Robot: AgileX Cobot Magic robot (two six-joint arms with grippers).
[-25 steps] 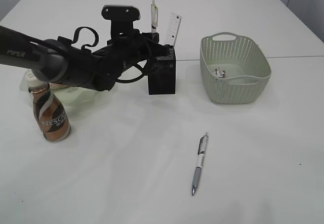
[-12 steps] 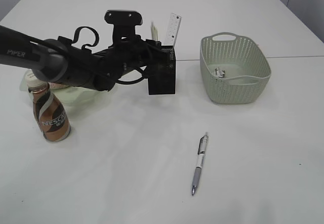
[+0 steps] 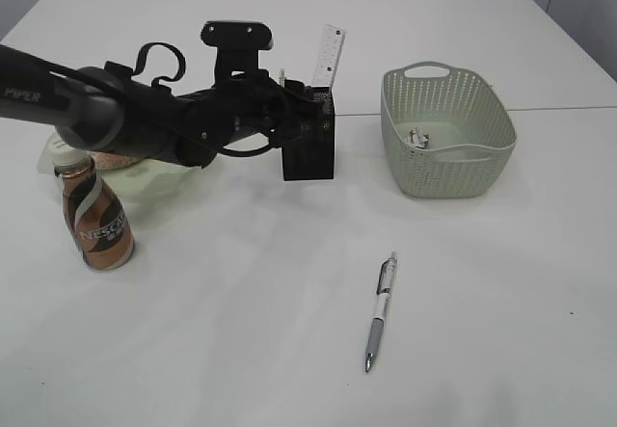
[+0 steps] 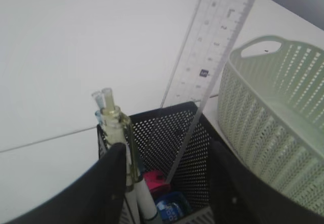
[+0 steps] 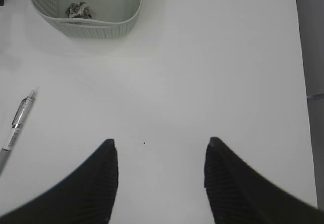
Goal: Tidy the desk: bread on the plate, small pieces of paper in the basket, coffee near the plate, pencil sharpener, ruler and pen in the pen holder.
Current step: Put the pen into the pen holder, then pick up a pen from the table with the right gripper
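My left gripper is open over the black mesh pen holder, its jaws straddling the opening. A clear pen stands in the holder beside the left jaw, and its tip also shows in the exterior view. A clear ruler leans in the holder. A pink sharpener and a blue one lie at the bottom. A second pen lies on the table. The coffee bottle stands by the green plate with bread. My right gripper is open and empty.
The pale green basket stands right of the holder and has small paper pieces in it. It also shows in the right wrist view, with the loose pen at the left edge. My left arm hides part of the plate.
The clear pen has dropped from high above the holder down into it. My left gripper has moved down a little over the holder. It has also opened. Nothing else has moved.
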